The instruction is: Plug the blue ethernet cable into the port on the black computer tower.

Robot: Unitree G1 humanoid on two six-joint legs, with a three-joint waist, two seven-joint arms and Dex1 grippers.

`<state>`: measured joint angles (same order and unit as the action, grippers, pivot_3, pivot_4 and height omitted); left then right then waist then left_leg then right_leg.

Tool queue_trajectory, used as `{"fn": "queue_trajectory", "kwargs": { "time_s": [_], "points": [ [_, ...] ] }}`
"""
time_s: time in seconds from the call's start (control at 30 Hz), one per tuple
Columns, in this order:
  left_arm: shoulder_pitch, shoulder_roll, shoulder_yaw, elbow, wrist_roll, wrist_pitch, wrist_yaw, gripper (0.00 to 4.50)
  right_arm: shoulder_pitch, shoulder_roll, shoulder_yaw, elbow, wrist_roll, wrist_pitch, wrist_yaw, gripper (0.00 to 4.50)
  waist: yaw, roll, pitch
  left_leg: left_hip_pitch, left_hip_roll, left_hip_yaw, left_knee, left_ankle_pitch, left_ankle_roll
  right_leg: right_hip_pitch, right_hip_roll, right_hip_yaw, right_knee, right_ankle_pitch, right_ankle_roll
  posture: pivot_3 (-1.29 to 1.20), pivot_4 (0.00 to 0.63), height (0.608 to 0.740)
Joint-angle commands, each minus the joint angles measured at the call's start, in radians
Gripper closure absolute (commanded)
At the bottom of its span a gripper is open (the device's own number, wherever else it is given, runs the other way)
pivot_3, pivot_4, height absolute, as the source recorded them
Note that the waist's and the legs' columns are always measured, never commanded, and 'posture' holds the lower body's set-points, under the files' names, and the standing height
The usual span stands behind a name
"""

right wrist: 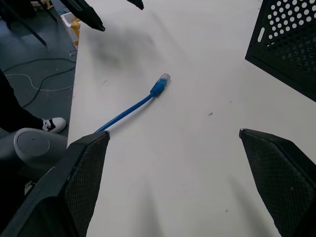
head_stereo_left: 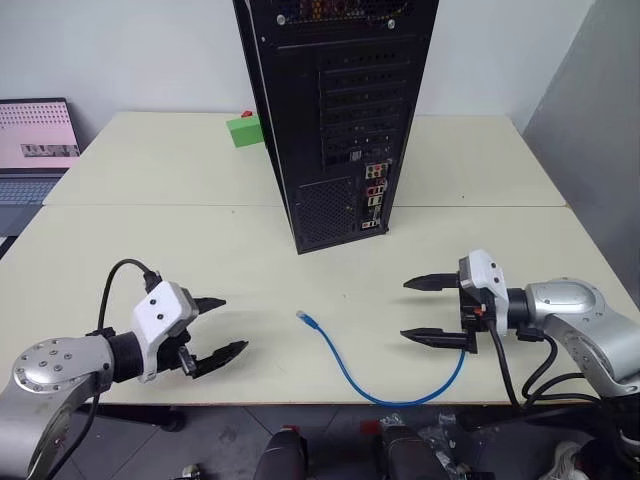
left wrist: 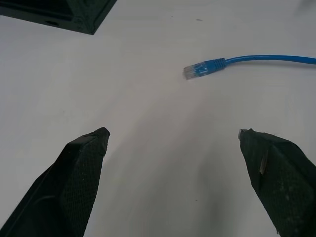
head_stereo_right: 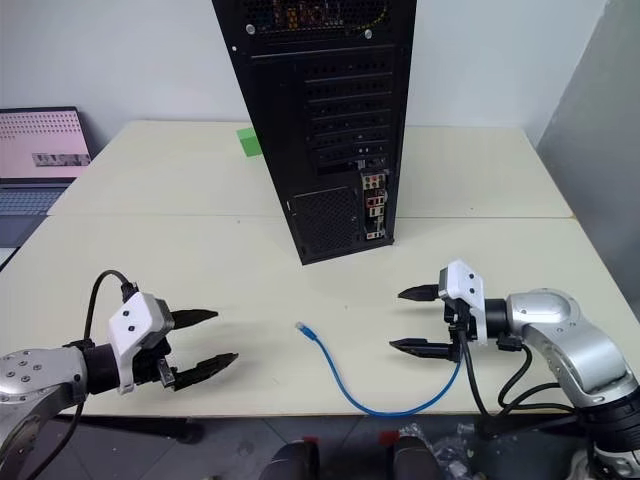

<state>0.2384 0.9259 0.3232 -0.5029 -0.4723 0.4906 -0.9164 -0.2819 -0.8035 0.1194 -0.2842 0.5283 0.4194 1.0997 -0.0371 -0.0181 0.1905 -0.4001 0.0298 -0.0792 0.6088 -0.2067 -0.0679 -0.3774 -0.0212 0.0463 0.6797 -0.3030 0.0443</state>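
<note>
The blue ethernet cable [head_stereo_left: 350, 375] lies in a loop near the table's front edge. One clear plug [head_stereo_left: 302, 317] points off to the left of the black computer tower [head_stereo_left: 340, 120]; the other end disappears behind my right gripper. The tower stands upright at the back centre with its rear panel facing me. A strip of connectors [head_stereo_left: 374, 197] runs down the panel's lower right, and the port is too small to single out there. My left gripper [head_stereo_left: 232, 325] hovers open to the left of the plug [left wrist: 197, 70]. My right gripper [head_stereo_left: 405, 308] is open, to the right of the cable [right wrist: 133, 109], pointing left.
A grey laptop [head_stereo_left: 35, 150] sits open at the far left. A green block [head_stereo_left: 243, 130] rests on the table [head_stereo_left: 150, 230] behind the tower's left side. A grey wall panel [head_stereo_left: 600, 120] borders the right. The table's front edge runs just below both grippers.
</note>
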Motion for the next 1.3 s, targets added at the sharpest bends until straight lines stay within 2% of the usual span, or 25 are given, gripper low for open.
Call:
{"fn": "queue_trajectory", "kwargs": {
  "time_s": [0.03,0.27,0.57,0.77,0.9,1.03,1.23,1.3],
  "points": [
    [0.001,0.005,0.029,-0.036,-0.018,-0.005,-0.02,0.0,0.011,0.012,-0.018,0.004,-0.017,-0.039,0.017,0.04,0.0,0.0,0.0,0.0,0.0,0.0,0.0,0.0,0.0,0.0,0.0,0.0,0.0,0.0,0.0,0.0,0.15,0.74],
    [0.0,0.009,0.002,-0.035,0.009,-0.015,-0.028,0.0,0.002,0.064,0.029,0.014,-0.05,-0.048,0.027,0.04,0.001,0.0,0.0,0.0,0.0,0.0,0.0,0.0,0.0,0.0,0.0,0.0,0.0,0.0,0.0,0.0,0.15,0.74],
    [-0.002,0.011,-0.006,-0.03,0.031,-0.029,-0.05,0.0,-0.087,0.212,0.143,0.016,-0.098,0.062,-0.072,0.04,0.002,0.0,0.0,0.0,0.0,0.0,0.0,0.0,0.0,-0.001,0.0,0.0,0.0,0.0,0.0,0.0,0.15,0.74],
    [0.005,0.003,-0.016,-0.018,0.058,-0.073,-0.06,0.0,-0.186,0.371,0.29,0.1,-0.206,0.096,-0.149,0.04,-0.003,0.0,0.0,0.0,0.001,0.0,0.0,0.0,0.0,-0.002,0.001,0.0,0.001,0.0,-0.001,0.0,0.15,0.74],
    [0.014,-0.002,-0.025,-0.016,0.058,-0.089,-0.073,0.0,-0.196,0.411,0.339,0.149,-0.263,0.069,-0.157,0.04,0.005,-0.001,0.0,-0.001,0.001,0.0,0.0,0.0,0.0,-0.002,0.001,0.0,0.001,0.0,-0.002,0.0,0.15,0.74],
    [0.002,-0.003,-0.035,-0.025,0.051,-0.077,-0.069,0.0,-0.211,0.488,0.389,0.232,-0.356,0.054,-0.236,0.04,0.004,-0.001,-0.001,-0.001,0.001,0.0,0.0,0.0,0.0,-0.002,0.001,0.0,0.001,0.0,-0.002,0.0,0.15,0.74],
    [-0.02,-0.004,-0.04,-0.027,0.046,-0.07,-0.07,0.0,-0.202,0.479,0.398,0.233,-0.422,0.052,-0.254,0.04,0.004,-0.001,-0.001,-0.001,0.001,0.0,0.0,0.0,0.0,-0.002,0.001,0.0,0.001,0.0,-0.002,0.0,0.15,0.74],
    [-0.026,-0.006,-0.046,-0.023,0.049,-0.07,-0.07,0.0,-0.199,0.472,0.409,0.23,-0.442,0.047,-0.252,0.41,0.004,-0.001,-0.001,-0.001,0.001,0.0,0.0,0.0,0.0,-0.002,0.001,0.0,0.001,0.0,-0.002,0.0,0.15,0.74]
  ]
}}
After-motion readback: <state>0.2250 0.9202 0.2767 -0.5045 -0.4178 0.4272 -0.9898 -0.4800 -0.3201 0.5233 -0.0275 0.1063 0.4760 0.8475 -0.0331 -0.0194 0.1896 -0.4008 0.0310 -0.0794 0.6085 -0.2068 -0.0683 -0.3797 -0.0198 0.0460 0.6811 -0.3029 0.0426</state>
